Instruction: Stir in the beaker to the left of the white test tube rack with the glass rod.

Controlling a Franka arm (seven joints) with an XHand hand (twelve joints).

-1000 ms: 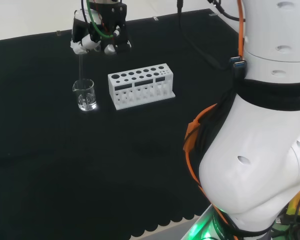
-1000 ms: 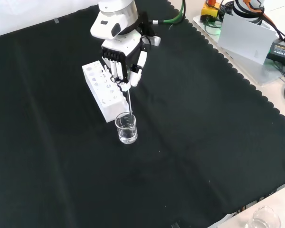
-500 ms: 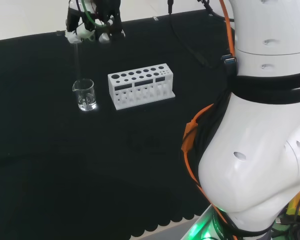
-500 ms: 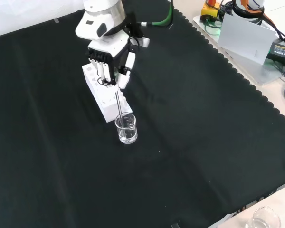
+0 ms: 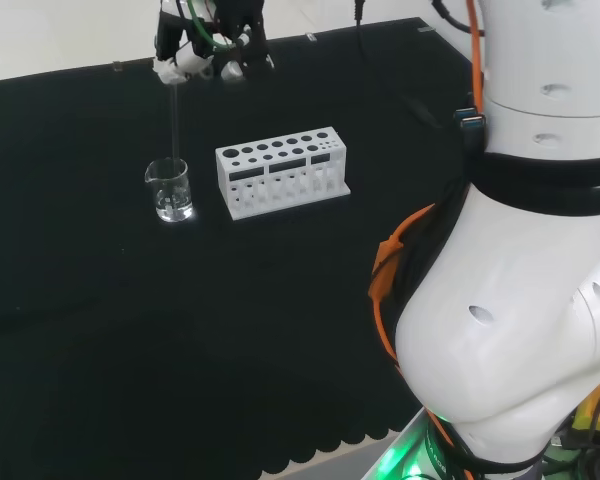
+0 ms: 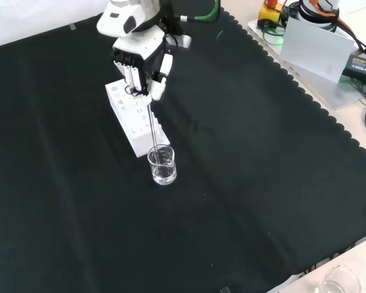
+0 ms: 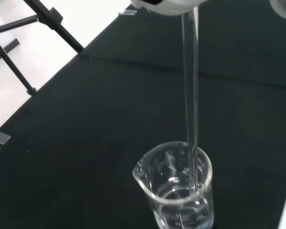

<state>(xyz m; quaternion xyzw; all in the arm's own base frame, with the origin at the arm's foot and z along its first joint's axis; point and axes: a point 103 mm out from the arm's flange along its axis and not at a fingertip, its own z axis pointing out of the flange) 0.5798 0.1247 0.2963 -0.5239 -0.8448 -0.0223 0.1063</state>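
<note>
A small clear beaker (image 5: 169,189) (image 6: 162,165) (image 7: 178,191) with a little clear liquid stands on the black cloth, left of the white test tube rack (image 5: 282,170) (image 6: 132,118) in the head view. The hand (image 5: 208,48) (image 6: 140,61) hangs above the beaker with its fingers curled on the top of a glass rod (image 5: 175,118) (image 6: 152,125) (image 7: 190,100). The rod points down and its lower end sits inside the beaker, near the rim.
The arm's big white links (image 5: 520,250) fill the right of the head view. Another clear beaker (image 6: 340,282) stands off the cloth at the front view's lower right. Boxes and cables (image 6: 329,43) lie at the front view's upper right.
The hand rose a little with the rod, its lower end still inside the beaker, and shifted slightly left in the front view and slightly right in the head view. The beaker has stayed put.
</note>
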